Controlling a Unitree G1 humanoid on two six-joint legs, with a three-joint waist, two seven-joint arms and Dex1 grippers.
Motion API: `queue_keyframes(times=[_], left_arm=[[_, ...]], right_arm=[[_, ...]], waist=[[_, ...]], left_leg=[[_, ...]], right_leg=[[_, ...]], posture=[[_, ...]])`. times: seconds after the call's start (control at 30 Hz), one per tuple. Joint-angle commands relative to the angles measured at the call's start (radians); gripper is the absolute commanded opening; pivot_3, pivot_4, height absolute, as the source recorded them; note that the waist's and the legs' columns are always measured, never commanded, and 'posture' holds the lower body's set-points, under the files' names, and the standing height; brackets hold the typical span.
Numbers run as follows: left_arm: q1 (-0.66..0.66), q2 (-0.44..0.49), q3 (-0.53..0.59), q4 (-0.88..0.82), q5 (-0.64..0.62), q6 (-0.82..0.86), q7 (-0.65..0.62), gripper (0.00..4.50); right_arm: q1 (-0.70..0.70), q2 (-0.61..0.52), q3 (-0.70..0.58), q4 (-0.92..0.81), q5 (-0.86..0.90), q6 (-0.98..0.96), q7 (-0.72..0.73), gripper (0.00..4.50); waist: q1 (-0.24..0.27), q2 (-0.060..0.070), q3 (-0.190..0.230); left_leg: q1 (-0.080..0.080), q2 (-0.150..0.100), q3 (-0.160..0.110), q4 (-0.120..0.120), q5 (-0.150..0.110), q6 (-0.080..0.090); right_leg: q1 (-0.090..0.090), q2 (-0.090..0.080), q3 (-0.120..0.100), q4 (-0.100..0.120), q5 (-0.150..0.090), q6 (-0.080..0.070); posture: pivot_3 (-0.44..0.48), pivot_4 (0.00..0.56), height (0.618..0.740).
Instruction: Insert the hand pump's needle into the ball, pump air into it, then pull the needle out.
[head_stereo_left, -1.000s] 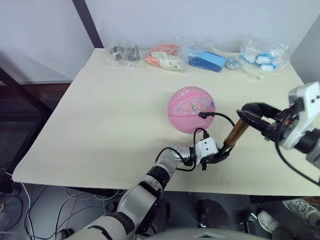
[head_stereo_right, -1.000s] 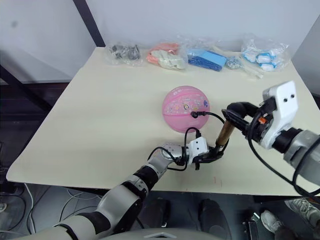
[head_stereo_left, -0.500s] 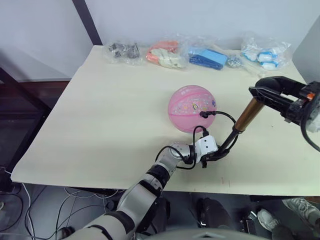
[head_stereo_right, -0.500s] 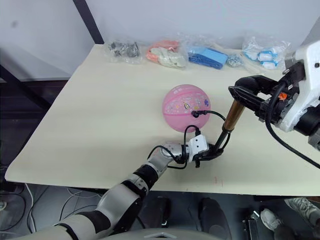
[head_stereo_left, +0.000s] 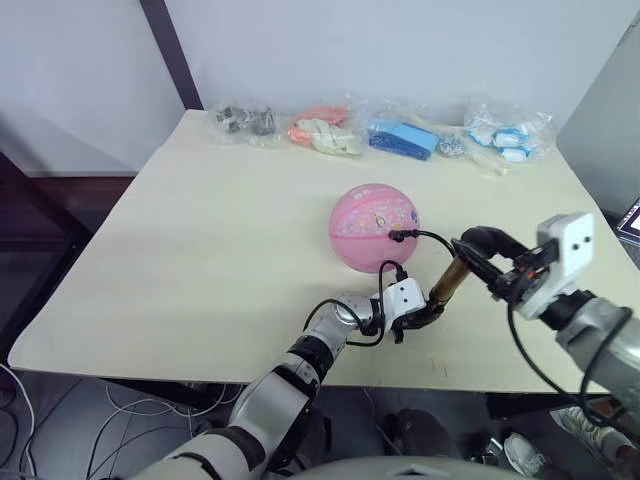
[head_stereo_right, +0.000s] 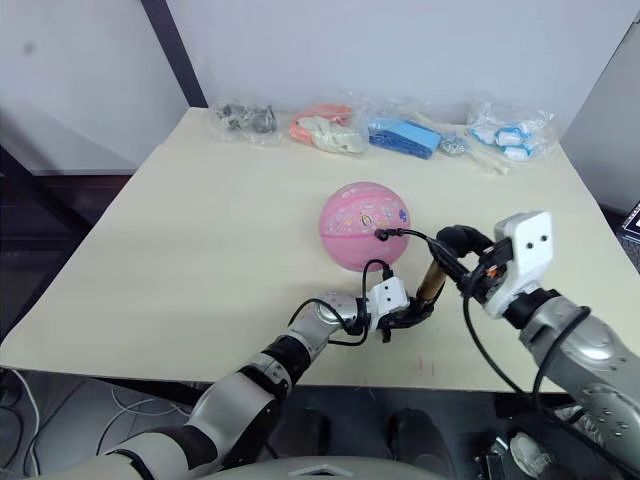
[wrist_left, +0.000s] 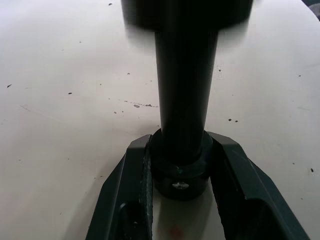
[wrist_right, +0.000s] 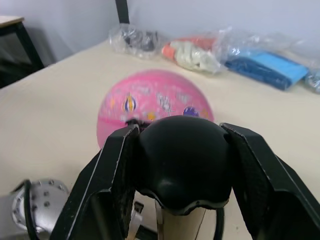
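Observation:
The pink ball (head_stereo_left: 373, 227) rests mid-table, also seen in the right wrist view as ball (wrist_right: 155, 102). The black hose (head_stereo_left: 437, 240) arcs from the hand pump (head_stereo_left: 447, 283) to the needle fitting (head_stereo_left: 397, 237), which touches the ball's near-right side; the pin itself is hidden. The pump stands tilted on the table just in front and to the right of the ball. My left gripper (head_stereo_left: 420, 313) is shut on its black bottom end (wrist_left: 181, 175). My right gripper (head_stereo_left: 480, 250) is shut on the black handle (wrist_right: 182, 160) at the top.
Several plastic bags of small items lie along the table's far edge: dark parts (head_stereo_left: 243, 119), pink-white items (head_stereo_left: 322, 130), blue items (head_stereo_left: 403, 138), blue-white items (head_stereo_left: 500, 135). The table's near edge (head_stereo_left: 300, 378) runs close behind my left gripper. A grey panel (head_stereo_left: 600, 110) stands at the right.
Half a second ago my right gripper had drawn the handle up and the pump's rod out; now it has pushed it back down. The left gripper kept its hold. The camera shifted slightly.

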Motion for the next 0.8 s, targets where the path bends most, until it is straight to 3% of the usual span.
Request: queue_keyframes(times=[0.03, 0.2, 0.33, 0.4, 0.5, 0.6, 0.8], left_arm=[[0.030, 0.013, -0.021, 0.017, 0.023, 0.016, -0.034, 1.09], [0.032, 0.012, -0.022, 0.015, 0.024, 0.015, -0.034, 1.09], [0.030, 0.013, -0.020, 0.020, 0.025, 0.015, -0.034, 1.09], [0.031, 0.013, -0.020, 0.021, 0.026, 0.014, -0.034, 1.09], [0.034, 0.012, -0.019, 0.020, 0.027, 0.014, -0.035, 1.09], [0.033, 0.010, -0.019, 0.022, 0.027, 0.014, -0.036, 1.09], [0.034, 0.010, -0.021, 0.023, 0.026, 0.012, -0.038, 1.09]], right_arm=[[0.112, 0.039, 0.175, 0.222, -0.153, 0.102, 0.027, 2.08], [0.118, 0.091, 0.183, 0.221, -0.228, 0.124, 0.055, 2.08], [0.051, 0.077, -0.006, 0.081, -0.094, 0.169, 0.033, 2.08], [0.015, 0.053, -0.097, 0.028, -0.011, 0.199, 0.024, 2.08], [-0.059, -0.012, -0.242, -0.028, 0.150, 0.240, 0.002, 2.08], [-0.156, -0.148, -0.413, -0.044, 0.392, 0.265, -0.045, 2.08], [-0.218, -0.361, -0.607, -0.004, 0.696, 0.280, -0.136, 2.08]], waist=[[0.001, 0.001, -0.002], [0.000, 0.004, -0.005], [0.001, 0.006, 0.000], [0.001, 0.014, 0.007], [0.004, 0.021, 0.015], [0.004, 0.032, 0.025], [0.005, 0.030, 0.032]], left_leg=[[0.000, 0.000, 0.000, 0.000, 0.000, 0.000], [0.001, 0.000, 0.001, -0.001, 0.000, 0.000], [0.001, 0.000, -0.001, -0.001, 0.000, 0.000], [-0.002, -0.002, 0.000, -0.001, 0.000, 0.000], [-0.006, -0.004, 0.000, -0.001, 0.000, 0.000], [-0.013, -0.006, 0.000, 0.002, 0.000, 0.000], [-0.027, -0.011, 0.001, 0.004, 0.000, 0.000]], right_leg=[[0.000, 0.001, -0.001, 0.000, 0.000, 0.000], [0.000, 0.002, -0.004, 0.000, 0.000, 0.000], [0.000, 0.003, -0.005, 0.000, 0.000, 0.000], [-0.001, 0.002, -0.004, 0.000, 0.000, 0.000], [-0.003, 0.002, -0.005, 0.000, 0.000, 0.000], [-0.008, 0.001, -0.005, 0.000, 0.004, 0.003], [-0.019, -0.003, -0.003, 0.000, 0.006, 0.009]], posture=[[0.000, 0.150, 0.740], [0.000, 0.150, 0.740], [0.000, 0.150, 0.740], [0.000, 0.150, 0.740], [0.000, 0.150, 0.740], [0.000, 0.150, 0.740], [0.000, 0.150, 0.740]])
